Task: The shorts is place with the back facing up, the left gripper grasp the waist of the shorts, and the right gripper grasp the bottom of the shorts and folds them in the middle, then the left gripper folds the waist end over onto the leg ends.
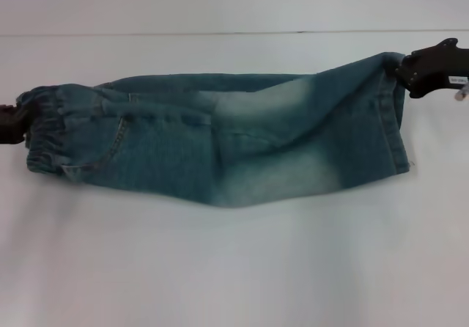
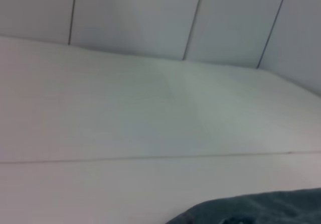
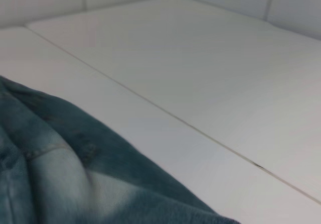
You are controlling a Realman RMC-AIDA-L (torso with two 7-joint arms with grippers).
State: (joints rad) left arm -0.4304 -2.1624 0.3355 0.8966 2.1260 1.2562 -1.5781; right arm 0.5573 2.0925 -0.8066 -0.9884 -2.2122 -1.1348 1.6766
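Note:
The faded blue-green denim shorts (image 1: 220, 144) are doubled lengthwise and stretched across the white table, sagging in the middle. The ruffled elastic waist (image 1: 42, 129) is at the left, and my left gripper (image 1: 18, 118) is shut on it at the view's left edge. The hemmed bottom of the shorts (image 1: 392, 114) is at the right, and its far corner is pinched by my right gripper (image 1: 401, 72), which is shut on it. One slant front pocket (image 1: 102, 140) faces up. A strip of the denim (image 2: 261, 209) shows in the left wrist view, and a larger fold of the shorts (image 3: 60, 174) in the right wrist view.
The white table (image 1: 234, 268) spreads on all sides of the shorts. A thin seam (image 1: 220, 34) runs across it behind them. Panelled white walls (image 2: 150, 18) rise at the back.

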